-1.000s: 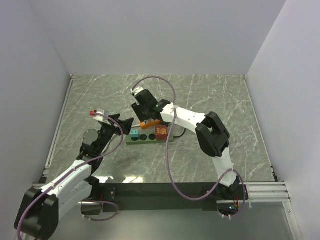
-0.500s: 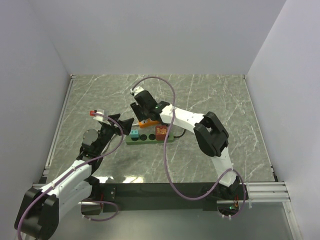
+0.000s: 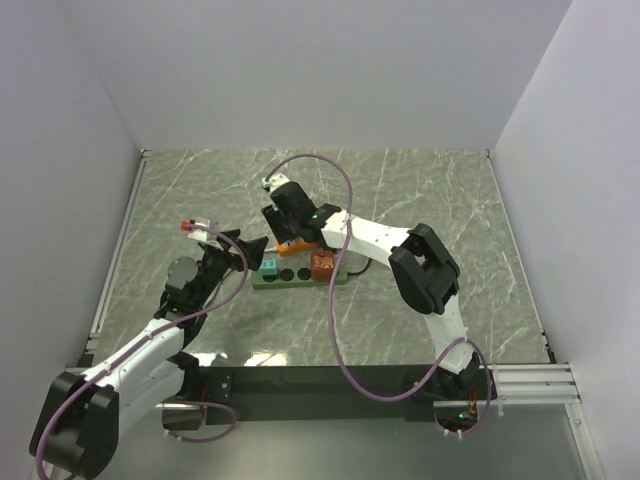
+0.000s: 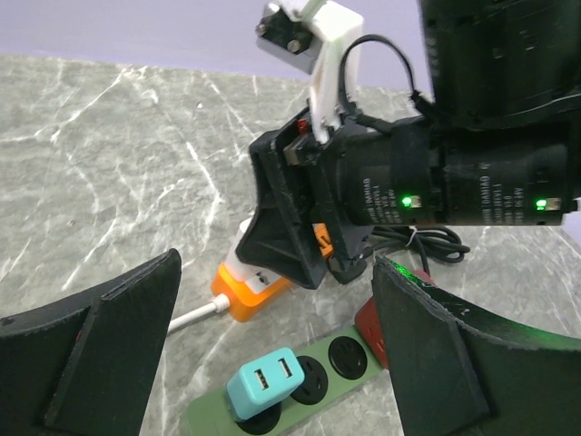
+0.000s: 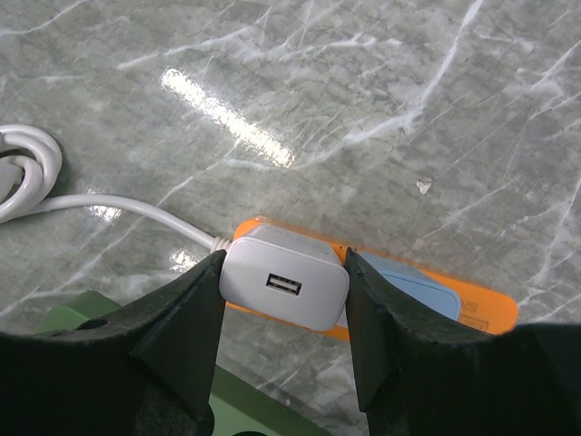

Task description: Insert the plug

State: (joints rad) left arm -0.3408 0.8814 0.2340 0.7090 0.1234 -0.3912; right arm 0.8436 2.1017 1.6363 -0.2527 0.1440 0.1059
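My right gripper (image 5: 284, 300) is shut on a white USB plug (image 5: 284, 288), one finger on each side of it. The plug sits over the cable end of an orange power strip (image 5: 490, 313), which lies flat on the table. I cannot tell whether its prongs are in the socket. From the left wrist view, the white plug (image 4: 247, 265) stands on the orange power strip (image 4: 238, 298) under the right gripper (image 4: 295, 259). My left gripper (image 3: 252, 247) is open and holds nothing, hovering just left of both strips.
A light blue plug (image 5: 408, 283) sits in the orange strip beside the white one. A green power strip (image 4: 207, 418) lies in front, carrying a teal USB plug (image 4: 263, 386) and a red plug (image 4: 368, 320). A white cable (image 5: 109, 211) runs left. Purple arm cables loop overhead.
The right gripper has shifted slightly left and back with the white plug still in its grip. The left arm has barely moved.
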